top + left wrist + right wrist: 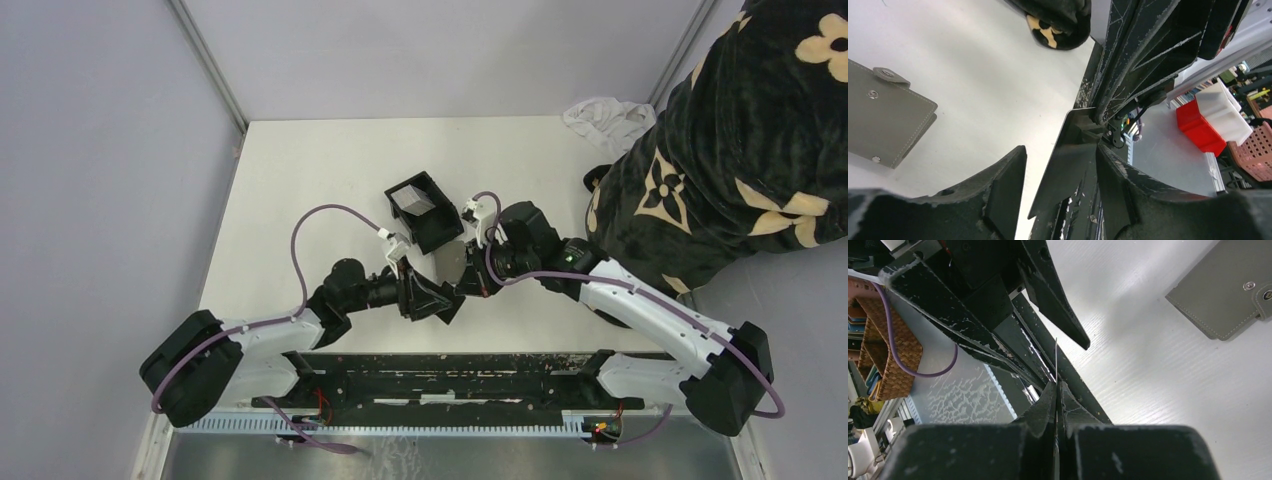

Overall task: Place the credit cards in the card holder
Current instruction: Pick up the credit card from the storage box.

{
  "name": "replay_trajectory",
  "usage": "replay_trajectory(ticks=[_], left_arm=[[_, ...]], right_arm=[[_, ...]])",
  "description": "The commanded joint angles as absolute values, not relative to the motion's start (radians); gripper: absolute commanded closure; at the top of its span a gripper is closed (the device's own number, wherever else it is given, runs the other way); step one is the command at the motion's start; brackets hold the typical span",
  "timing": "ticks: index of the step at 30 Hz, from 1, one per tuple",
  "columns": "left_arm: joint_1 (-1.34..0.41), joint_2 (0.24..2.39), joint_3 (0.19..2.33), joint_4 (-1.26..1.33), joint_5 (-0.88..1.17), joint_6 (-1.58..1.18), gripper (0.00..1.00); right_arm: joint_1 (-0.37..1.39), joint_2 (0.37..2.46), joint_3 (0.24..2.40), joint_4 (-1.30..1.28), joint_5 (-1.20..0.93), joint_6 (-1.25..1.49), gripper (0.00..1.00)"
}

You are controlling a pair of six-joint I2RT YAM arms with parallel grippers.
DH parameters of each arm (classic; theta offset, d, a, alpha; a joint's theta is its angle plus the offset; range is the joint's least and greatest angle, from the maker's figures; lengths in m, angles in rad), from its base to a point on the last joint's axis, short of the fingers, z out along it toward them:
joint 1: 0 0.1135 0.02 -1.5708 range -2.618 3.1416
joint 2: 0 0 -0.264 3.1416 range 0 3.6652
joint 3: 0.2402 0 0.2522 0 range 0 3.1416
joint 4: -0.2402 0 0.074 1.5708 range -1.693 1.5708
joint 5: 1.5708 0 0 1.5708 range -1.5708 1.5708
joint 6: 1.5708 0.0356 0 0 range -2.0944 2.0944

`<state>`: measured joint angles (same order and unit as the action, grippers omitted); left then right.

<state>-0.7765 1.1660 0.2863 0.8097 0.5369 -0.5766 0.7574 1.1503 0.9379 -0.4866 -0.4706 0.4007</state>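
Observation:
A thin black credit card (450, 262) hangs above the table between the two arms, and my right gripper (468, 275) is shut on it. In the right wrist view the card (1056, 355) shows as a thin edge rising from the pinched jaws of the right gripper (1057, 385). My left gripper (1060, 150) is open with its fingers either side of the card (1068, 165). The card lies close to the right finger, and the left finger stands apart. The card holder (425, 210) lies just beyond on the table. It is a grey stitched case with snap buttons (883, 115) (1223, 295).
A dark floral blanket (740, 150) bulges over the table's right edge, with a white cloth (605, 115) at the far right corner. The arms' black base rail (440, 370) runs along the near edge. Red and white bins (1200, 127) and a wicker basket (878, 355) stand off the table.

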Motion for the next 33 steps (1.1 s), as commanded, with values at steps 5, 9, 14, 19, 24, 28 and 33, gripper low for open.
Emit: replay_trajectory(ticks=[5,9,14,19,24,28,33], left_arm=[[-0.782,1.224,0.351,0.853,0.649,-0.511,0.75],[-0.781,1.239,0.354,0.852,0.656,-0.512,0.97],[-0.781,1.242,0.366,0.832,0.636,-0.506,0.97],[-0.782,1.237,0.382,0.778,0.496,-0.51,0.97],[-0.783,1.278,0.387,0.804,0.326,-0.6,0.97],[-0.782,1.342,0.369,0.923,0.229,-0.717,0.97],[-0.782,1.418,0.371,1.038,0.194,-0.825,0.97]], right_arm=[[0.739,1.199,0.965,-0.451,-0.522,0.394,0.99],[0.697,1.201,0.97,-0.457,-0.548,0.39,0.99],[0.642,1.19,0.994,-0.502,-0.508,0.371,0.81],[0.635,1.14,0.983,-0.504,-0.361,0.351,0.48],[0.635,1.117,0.928,-0.438,-0.315,0.364,0.43],[0.635,1.122,0.854,-0.327,-0.325,0.415,0.43],[0.636,1.146,0.79,-0.216,-0.34,0.454,0.43]])
